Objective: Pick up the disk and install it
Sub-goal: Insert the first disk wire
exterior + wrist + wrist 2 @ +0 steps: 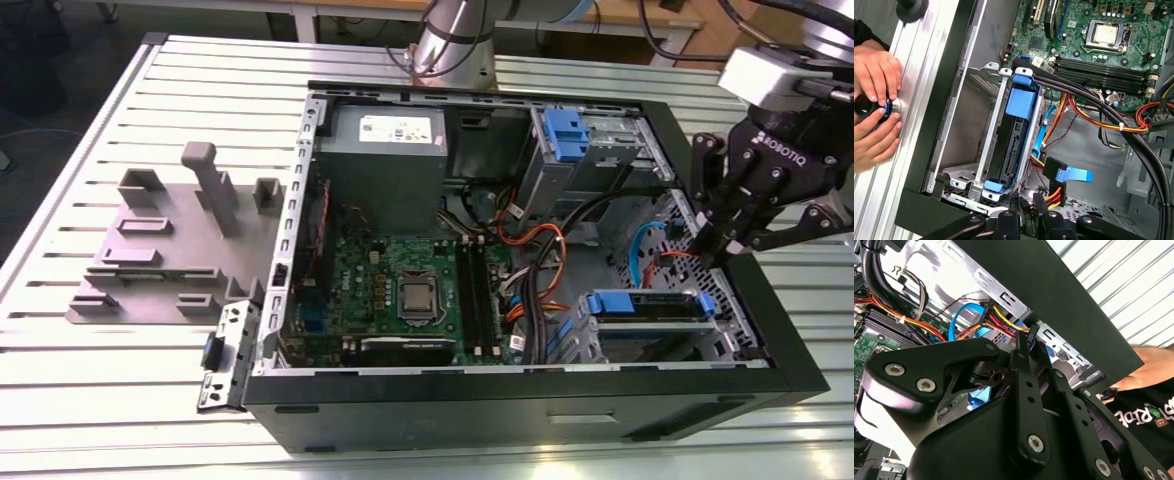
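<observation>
The disk point(1013, 131) stands on edge in the case's lower drive cage, its dark body framed by blue carrier rails. In the exterior view the disk point(650, 304) shows as a blue rail near the case's front corner on the exterior view's right. My gripper point(715, 250) hangs just above and beside that cage, at the case wall. Its fingers look partly shut with a black connector between them. In the first wrist view my gripper point(1026, 201) sits a short way off the disk's end. In the second wrist view my gripper point(1027, 336) points at a bundle of cables.
A person's hands point(875, 105) hold a black knob on the slatted table beside the case. Loose power cables and a blue-tabbed connector point(1068, 175) lie next to the cage. A blue bracket point(566, 134) sits in the upper bay, and a grey fixture plate point(167, 255) lies at the exterior view's left.
</observation>
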{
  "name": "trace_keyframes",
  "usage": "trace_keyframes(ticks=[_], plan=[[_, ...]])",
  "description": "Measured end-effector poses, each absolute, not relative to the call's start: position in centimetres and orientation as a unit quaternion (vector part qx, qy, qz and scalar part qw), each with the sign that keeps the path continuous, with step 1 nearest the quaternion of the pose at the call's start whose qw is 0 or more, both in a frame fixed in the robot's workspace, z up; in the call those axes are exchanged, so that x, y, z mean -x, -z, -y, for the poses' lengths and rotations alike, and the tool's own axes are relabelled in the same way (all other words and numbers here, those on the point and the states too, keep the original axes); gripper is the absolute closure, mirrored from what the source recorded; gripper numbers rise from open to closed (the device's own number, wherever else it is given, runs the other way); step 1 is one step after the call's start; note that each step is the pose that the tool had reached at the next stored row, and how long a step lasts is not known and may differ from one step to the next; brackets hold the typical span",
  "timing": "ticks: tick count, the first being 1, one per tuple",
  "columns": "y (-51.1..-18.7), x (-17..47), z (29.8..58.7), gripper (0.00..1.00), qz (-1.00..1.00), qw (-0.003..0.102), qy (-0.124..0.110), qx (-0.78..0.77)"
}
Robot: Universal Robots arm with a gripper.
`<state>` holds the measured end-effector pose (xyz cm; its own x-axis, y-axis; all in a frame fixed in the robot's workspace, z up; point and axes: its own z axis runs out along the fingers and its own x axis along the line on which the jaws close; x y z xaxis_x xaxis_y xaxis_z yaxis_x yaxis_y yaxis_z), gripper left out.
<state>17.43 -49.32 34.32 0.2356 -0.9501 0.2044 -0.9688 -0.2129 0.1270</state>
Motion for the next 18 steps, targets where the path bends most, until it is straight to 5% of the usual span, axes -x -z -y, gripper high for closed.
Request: trace_keyframes(ticks=[18], plan=[[-34.38, -17.43, 49.29, 0.75, 0.616, 0.124, -0.044, -0.777]])
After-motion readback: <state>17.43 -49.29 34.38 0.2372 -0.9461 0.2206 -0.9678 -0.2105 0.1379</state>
